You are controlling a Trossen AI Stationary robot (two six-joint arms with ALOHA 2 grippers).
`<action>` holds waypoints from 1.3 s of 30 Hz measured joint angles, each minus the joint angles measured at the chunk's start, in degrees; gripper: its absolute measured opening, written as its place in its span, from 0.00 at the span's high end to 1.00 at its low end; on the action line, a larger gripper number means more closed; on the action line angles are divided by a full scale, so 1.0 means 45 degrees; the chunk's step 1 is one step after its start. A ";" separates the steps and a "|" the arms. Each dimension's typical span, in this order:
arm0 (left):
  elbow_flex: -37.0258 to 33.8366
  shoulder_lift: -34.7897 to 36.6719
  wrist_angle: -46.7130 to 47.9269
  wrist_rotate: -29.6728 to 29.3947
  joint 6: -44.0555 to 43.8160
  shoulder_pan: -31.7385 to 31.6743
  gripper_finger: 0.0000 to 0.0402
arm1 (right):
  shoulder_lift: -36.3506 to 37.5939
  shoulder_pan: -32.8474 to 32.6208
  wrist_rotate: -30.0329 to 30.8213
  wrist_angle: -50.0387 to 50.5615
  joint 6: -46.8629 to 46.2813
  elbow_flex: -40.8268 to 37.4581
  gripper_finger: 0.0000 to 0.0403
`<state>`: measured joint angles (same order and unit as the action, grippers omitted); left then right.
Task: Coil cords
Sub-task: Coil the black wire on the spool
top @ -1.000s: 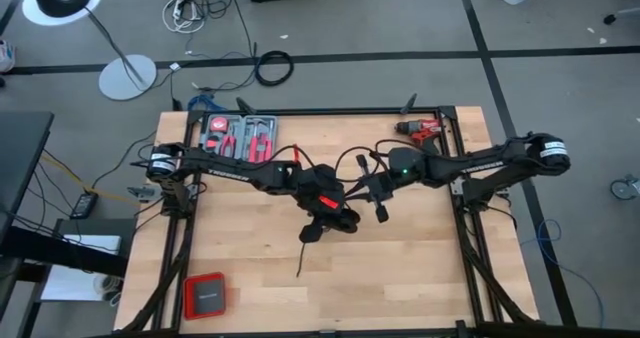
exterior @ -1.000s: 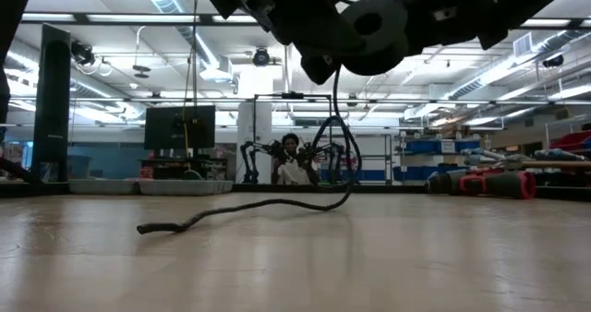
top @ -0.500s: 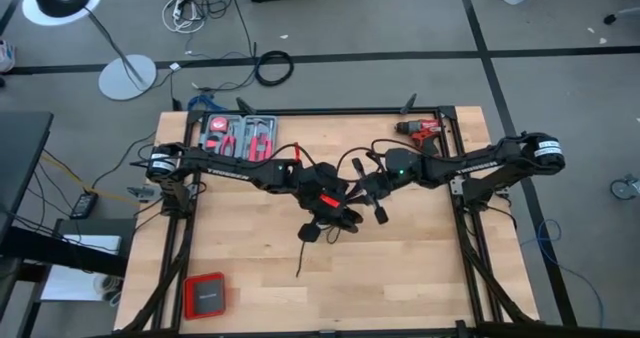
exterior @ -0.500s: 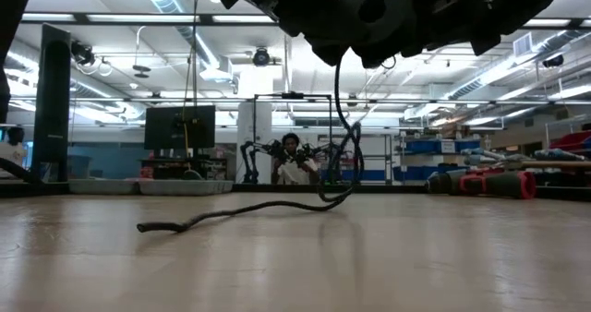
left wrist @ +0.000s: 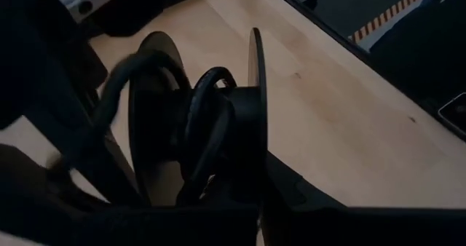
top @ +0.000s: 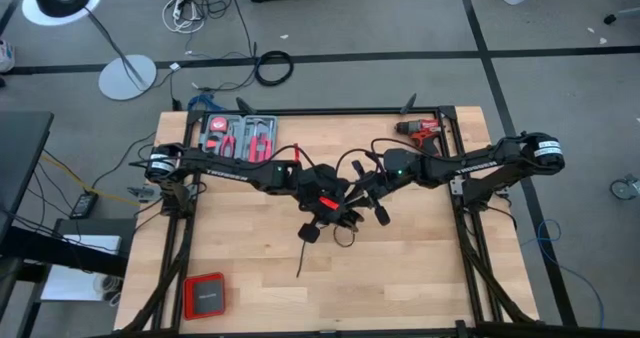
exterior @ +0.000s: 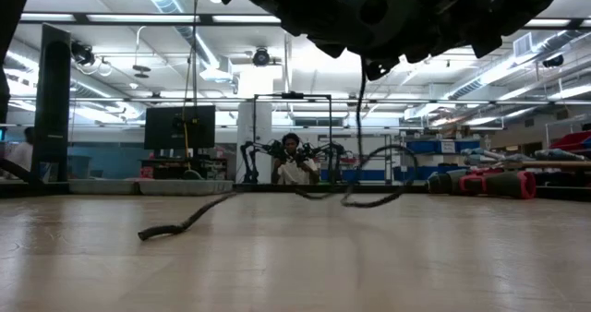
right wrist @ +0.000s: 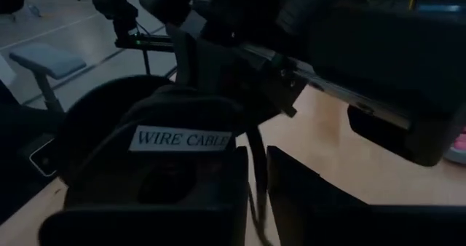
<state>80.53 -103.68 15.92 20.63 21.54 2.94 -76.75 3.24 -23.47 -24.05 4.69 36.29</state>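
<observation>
both arms meet over the middle of the table, left gripper and right gripper just beside each other. the left gripper is clenched on a black spool and the thin black cord already runs around its core, a few turns showing between the flanges in the left wrist view. change since a second ago: the right gripper was pinched tight and its fingers now stand slightly apart, a narrow gap in its wrist view with the cord running down through it, so it looks like a let-go or regrip and i cannot tell whether it grips the cord at all. the cord has shifted too: the hanging strand sits further toward the red drill side of the low view, the loop near the table is flatter and spread wider, and the free tail lies on the wood toward the near edge as before. judgement: one more wrap is being fed, coiling partway done, a long tail not yet wound on. readable writing: a white sticker on the spool says "wire cable"; white lettering on the right arm's link in the high view is too small to read. grey tray of red tools at the far edge, red-edged box near the front corner, no legible text on either.
</observation>
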 joint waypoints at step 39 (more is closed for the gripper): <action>0.0000 0.0000 -0.1137 -0.0447 0.1170 0.0132 1.00 | 0.0000 0.1672 -0.2179 -0.0572 -0.0504 -0.0259 0.93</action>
<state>80.53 -103.68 10.80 18.62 26.80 3.53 -76.75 10.76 -33.28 -26.62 2.42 35.13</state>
